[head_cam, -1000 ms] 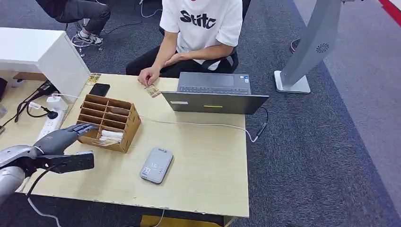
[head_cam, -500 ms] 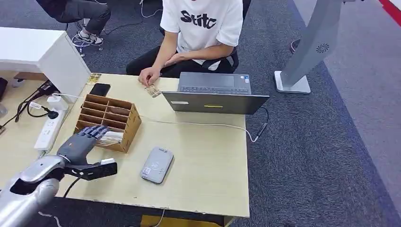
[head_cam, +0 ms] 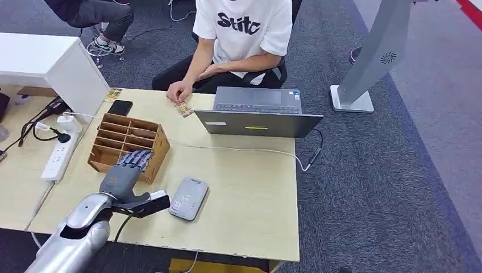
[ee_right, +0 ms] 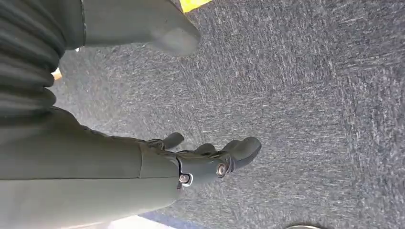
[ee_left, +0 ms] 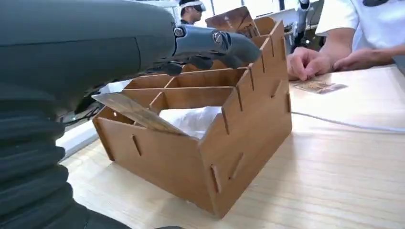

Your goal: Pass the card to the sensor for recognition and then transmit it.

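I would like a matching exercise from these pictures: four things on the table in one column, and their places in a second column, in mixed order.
Things:
1. grey flat card sensor
2. black phone
3. open grey laptop
4. white power strip

Places:
A. in front of the seated person
B. near the table's front edge, right of the brown wooden sorting box
C. far side, behind the wooden box
D. left of the wooden box

Pairs: 1-B, 2-C, 3-A, 4-D
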### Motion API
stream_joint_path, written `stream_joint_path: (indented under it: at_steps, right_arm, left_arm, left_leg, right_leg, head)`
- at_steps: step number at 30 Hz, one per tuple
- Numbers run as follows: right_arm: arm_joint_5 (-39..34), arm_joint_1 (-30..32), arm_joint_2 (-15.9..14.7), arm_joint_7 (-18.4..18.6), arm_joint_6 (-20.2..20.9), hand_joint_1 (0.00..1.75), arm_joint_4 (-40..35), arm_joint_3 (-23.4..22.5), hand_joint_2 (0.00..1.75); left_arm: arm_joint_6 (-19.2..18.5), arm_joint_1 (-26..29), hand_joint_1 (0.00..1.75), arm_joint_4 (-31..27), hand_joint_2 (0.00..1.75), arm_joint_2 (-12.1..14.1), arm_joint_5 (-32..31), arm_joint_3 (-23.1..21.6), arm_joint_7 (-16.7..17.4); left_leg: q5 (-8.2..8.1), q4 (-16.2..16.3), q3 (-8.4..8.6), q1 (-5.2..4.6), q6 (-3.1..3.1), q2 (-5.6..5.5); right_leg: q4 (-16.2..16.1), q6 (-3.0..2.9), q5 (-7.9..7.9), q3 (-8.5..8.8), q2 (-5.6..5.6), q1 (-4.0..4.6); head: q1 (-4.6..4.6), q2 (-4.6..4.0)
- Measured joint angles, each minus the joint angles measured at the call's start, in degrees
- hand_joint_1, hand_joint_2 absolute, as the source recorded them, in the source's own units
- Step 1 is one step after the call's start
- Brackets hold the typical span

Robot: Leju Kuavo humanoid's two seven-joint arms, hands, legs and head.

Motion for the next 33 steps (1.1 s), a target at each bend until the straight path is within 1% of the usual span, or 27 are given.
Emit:
stream_joint_path:
  at_steps: [7, 18, 20, 25, 29, 33]
  right_arm:
    - [0.2, 0.0, 0.0, 0.0, 0.0, 0.0, 0.0, -0.5, 1.75]
    - [0.3, 0.0, 0.0, 0.0, 0.0, 0.0, 0.0, -0.7, 1.75]
    - [0.3, 0.0, 0.0, 0.0, 0.0, 0.0, 0.0, -0.7, 1.75]
    - [0.5, 0.0, 0.0, 0.0, 0.0, 0.0, 0.0, -1.2, 1.75]
    - [0.5, 0.0, 0.0, 0.0, 0.0, 0.0, 0.0, -1.7, 1.75]
    - [0.5, 0.0, 0.0, 0.0, -0.1, 0.0, 0.0, -1.7, 1.75]
  left_arm:
    - [0.0, 0.1, 0.0, 0.7, 1.75, -1.5, -0.6, 1.6, -0.6]
    - [-0.1, 0.1, 0.0, 0.9, 1.75, -2.2, -0.7, 2.8, -0.9]
    - [-0.9, 0.0, 0.0, 0.9, 1.75, -2.1, -0.7, 3.3, -1.0]
    - [-3.4, -0.4, 0.0, -0.5, 1.75, -1.1, 0.0, 4.3, -1.5]
    - [-3.8, -0.8, 0.0, -1.4, 1.75, -0.4, 0.3, 4.8, -1.8]
    - [-4.0, -0.8, 0.0, -2.1, 1.75, -0.2, 0.3, 5.2, -1.8]
  left_leg:
    - [0.0, 0.0, -0.01, -0.01, 0.0, 0.0]
    - [0.0, 0.0, 0.0, 0.0, 0.0, 0.0]
    - [0.0, 0.0, 0.0, 0.0, 0.0, 0.01]
    - [0.0, 0.0, 0.01, 0.0, 0.0, 0.0]
    - [0.0, 0.0, 0.0, 0.0, 0.0, 0.0]
    - [0.0, 0.0, 0.0, 0.0, 0.0, 0.0]
  right_leg:
    - [0.0, 0.0, 0.0, 0.0, 0.0, -0.01]
    - [0.0, 0.0, 0.0, 0.0, 0.0, 0.0]
    - [0.0, 0.0, 0.0, 0.0, 0.01, 0.0]
    - [0.0, 0.0, 0.0, 0.0, 0.01, 0.0]
    - [0.0, 0.0, 0.0, 0.0, 0.0, 0.0]
    - [0.0, 0.0, 0.0, 0.0, 0.0, -0.01]
  head:
    - [0.02, 0.0]
    - [0.0, 0.0]
    - [0.0, 0.0]
    - [0.0, 0.0]
    - [0.02, 0.0]
    - [0.02, 0.0]
